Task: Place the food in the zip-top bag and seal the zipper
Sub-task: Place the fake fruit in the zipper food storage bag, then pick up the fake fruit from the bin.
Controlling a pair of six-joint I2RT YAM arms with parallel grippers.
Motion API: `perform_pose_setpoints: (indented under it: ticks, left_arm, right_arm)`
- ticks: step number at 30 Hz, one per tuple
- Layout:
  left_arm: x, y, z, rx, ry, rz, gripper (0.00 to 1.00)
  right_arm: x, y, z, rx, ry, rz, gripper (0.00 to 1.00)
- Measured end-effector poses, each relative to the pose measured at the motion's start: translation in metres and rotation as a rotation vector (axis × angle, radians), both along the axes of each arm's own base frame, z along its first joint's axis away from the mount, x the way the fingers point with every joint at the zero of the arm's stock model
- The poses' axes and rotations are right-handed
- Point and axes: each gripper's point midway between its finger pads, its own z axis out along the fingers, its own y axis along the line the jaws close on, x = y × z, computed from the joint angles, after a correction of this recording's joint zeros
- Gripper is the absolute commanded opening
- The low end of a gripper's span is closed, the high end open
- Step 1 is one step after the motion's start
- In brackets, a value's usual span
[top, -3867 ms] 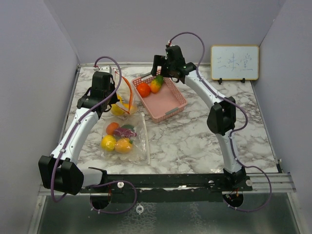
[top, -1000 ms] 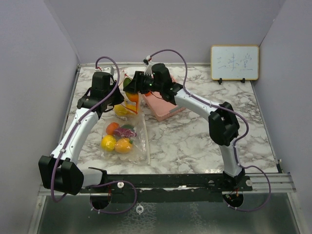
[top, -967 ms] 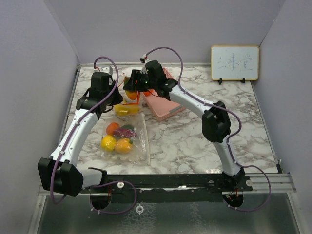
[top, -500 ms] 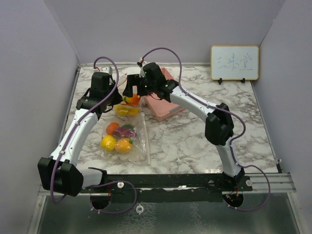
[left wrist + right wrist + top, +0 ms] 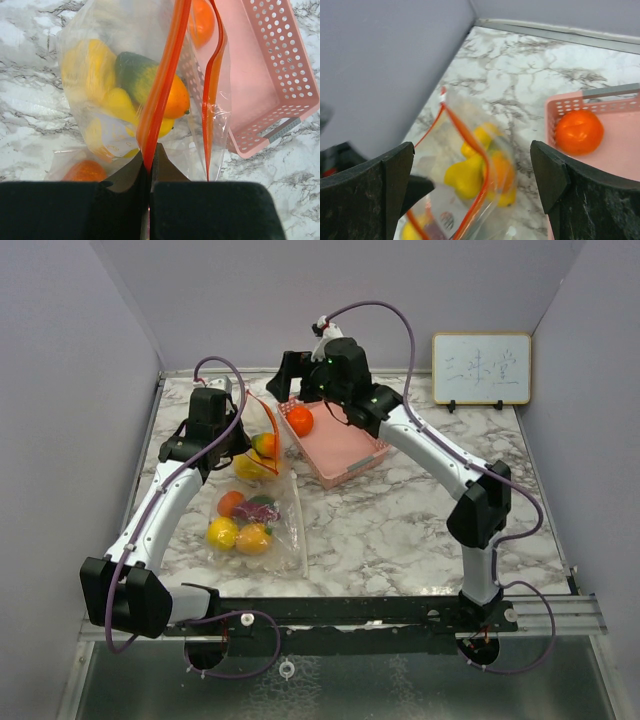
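My left hand (image 5: pixel 150 167) pinches the zipper rim (image 5: pixel 162 85), keeping the zip-top bag (image 5: pixel 95 75) agape; right hand (image 5: pixel 472 167) wide, empty; best drop squarely over the orange fruit (image 5: pixel 579 131), clear of the pink basket (image 5: pixel 570 103) wall.

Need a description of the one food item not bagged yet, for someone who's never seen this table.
Start at the pink basket at the back middle of the marble table. In its far left corner lies a round orange fruit. It is the only food in the basket; every other piece sits inside clear bags to the basket's left.
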Motion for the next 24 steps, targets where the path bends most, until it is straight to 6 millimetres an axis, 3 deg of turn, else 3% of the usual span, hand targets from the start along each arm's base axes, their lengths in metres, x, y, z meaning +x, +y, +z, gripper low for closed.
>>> perform_pose_setpoints:
  ticks: [4, 8, 9, 13, 17, 24]
  left_arm:
    - [0.000, 0.000, 0.000, 0.004, -0.001, -0.003, 0.00]
    - [0.000, 0.001, -0.001, 0.010, -0.002, -0.008, 0.00]
    - [0.000, 0.001, -0.002, 0.013, -0.001, -0.010, 0.00]
    - [-0.001, 0.001, -0.007, 0.018, 0.005, -0.014, 0.00]
    - [-0.002, 0.001, -0.010, 0.023, 0.008, -0.017, 0.00]
    - [-0.002, 0.002, -0.010, 0.039, 0.006, -0.029, 0.00]
  right_arm:
    - [0.050, -0.018, -0.081, -0.095, 0.097, -0.104, 1.00]
    - [0.077, -0.041, -0.164, -0.173, 0.196, -0.183, 1.00]
    - [0.080, -0.047, -0.176, -0.185, 0.209, -0.197, 1.00]
    - [0.095, -0.051, -0.199, -0.200, 0.195, -0.208, 1.00]
    - [0.108, -0.030, -0.203, -0.170, 0.147, -0.159, 1.00]
    - [0.119, -0.012, -0.234, -0.167, 0.154, -0.132, 1.00]
